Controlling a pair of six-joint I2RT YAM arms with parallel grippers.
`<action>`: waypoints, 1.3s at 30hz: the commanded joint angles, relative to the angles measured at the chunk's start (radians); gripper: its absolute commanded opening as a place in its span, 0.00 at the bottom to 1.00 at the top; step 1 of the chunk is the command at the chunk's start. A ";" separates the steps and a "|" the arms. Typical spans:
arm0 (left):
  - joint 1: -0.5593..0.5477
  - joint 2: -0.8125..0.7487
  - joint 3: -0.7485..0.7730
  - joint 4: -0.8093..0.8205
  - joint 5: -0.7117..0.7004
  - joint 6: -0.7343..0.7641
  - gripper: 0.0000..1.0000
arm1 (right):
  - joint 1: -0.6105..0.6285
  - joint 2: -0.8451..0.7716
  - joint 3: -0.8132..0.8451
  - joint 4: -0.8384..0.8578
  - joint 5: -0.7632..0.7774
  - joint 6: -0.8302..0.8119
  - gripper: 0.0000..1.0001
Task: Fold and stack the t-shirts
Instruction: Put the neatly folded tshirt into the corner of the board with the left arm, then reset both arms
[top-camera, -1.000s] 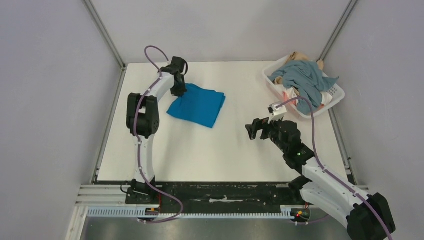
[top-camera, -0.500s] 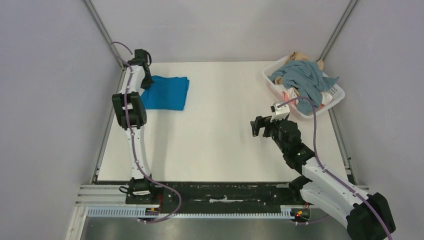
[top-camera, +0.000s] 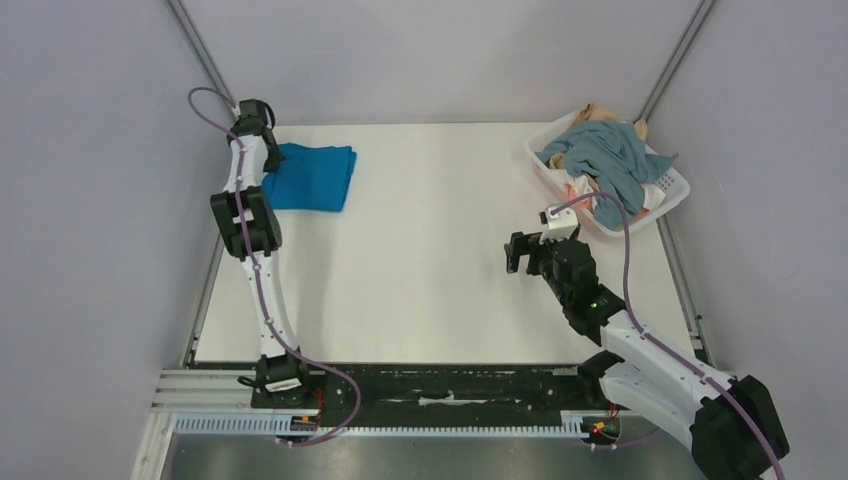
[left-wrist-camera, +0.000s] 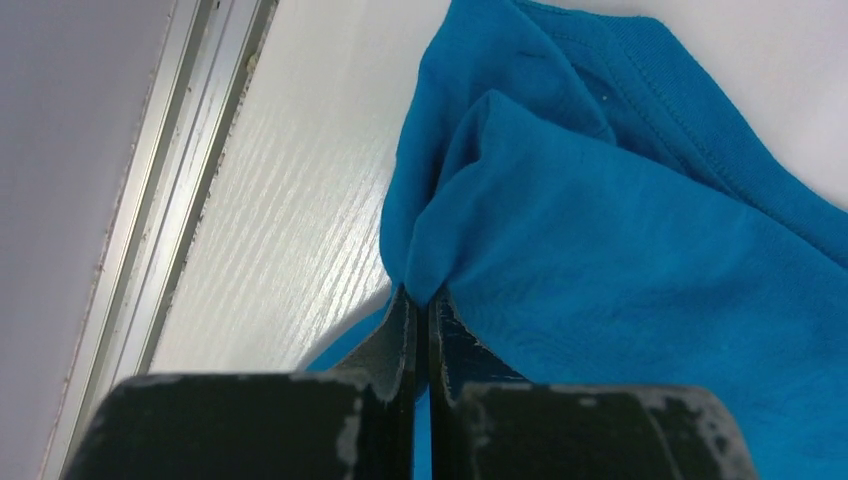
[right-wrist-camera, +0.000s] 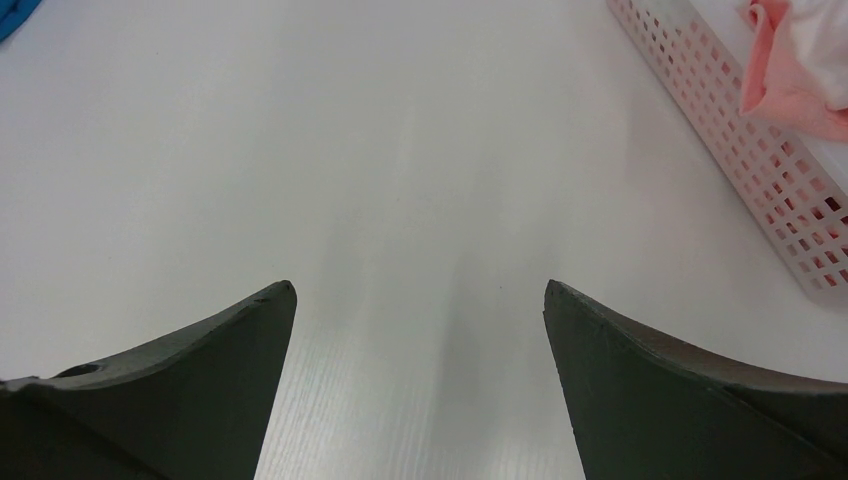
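Observation:
A folded bright blue t-shirt (top-camera: 312, 177) lies at the table's far left corner. My left gripper (top-camera: 268, 158) is shut on its left edge, and in the left wrist view the cloth (left-wrist-camera: 620, 240) bunches up between the closed tips of that gripper (left-wrist-camera: 422, 292). More t-shirts sit heaped in the white basket (top-camera: 556, 183): a dusty grey-blue one (top-camera: 610, 160) on top, tan (top-camera: 598, 112) behind, peach-pink (right-wrist-camera: 785, 80) and white below. My right gripper (top-camera: 519, 252) hovers open over bare table in the middle right, its fingers (right-wrist-camera: 200, 390) wide apart with nothing between them.
The metal frame rail (left-wrist-camera: 170, 200) runs along the table's left edge, close beside the blue shirt. The basket's slotted wall (right-wrist-camera: 740, 170) stands to the right of my right gripper. White table (top-camera: 430, 260) stretches between the two arms.
My left gripper has dragged the blue t-shirt from the left-middle of the table to the far left corner. The right gripper has turned slightly and barely shifted.

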 joint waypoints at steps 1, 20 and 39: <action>0.010 0.000 0.047 0.067 -0.005 0.054 0.02 | -0.001 0.003 0.029 0.007 0.036 -0.013 0.98; -0.113 -0.841 -1.015 0.413 0.110 -0.405 0.83 | -0.001 -0.142 -0.074 -0.034 0.130 0.113 0.98; -0.649 -1.864 -1.924 0.548 -0.058 -0.452 0.86 | 0.000 -0.415 -0.305 -0.108 0.221 0.266 0.98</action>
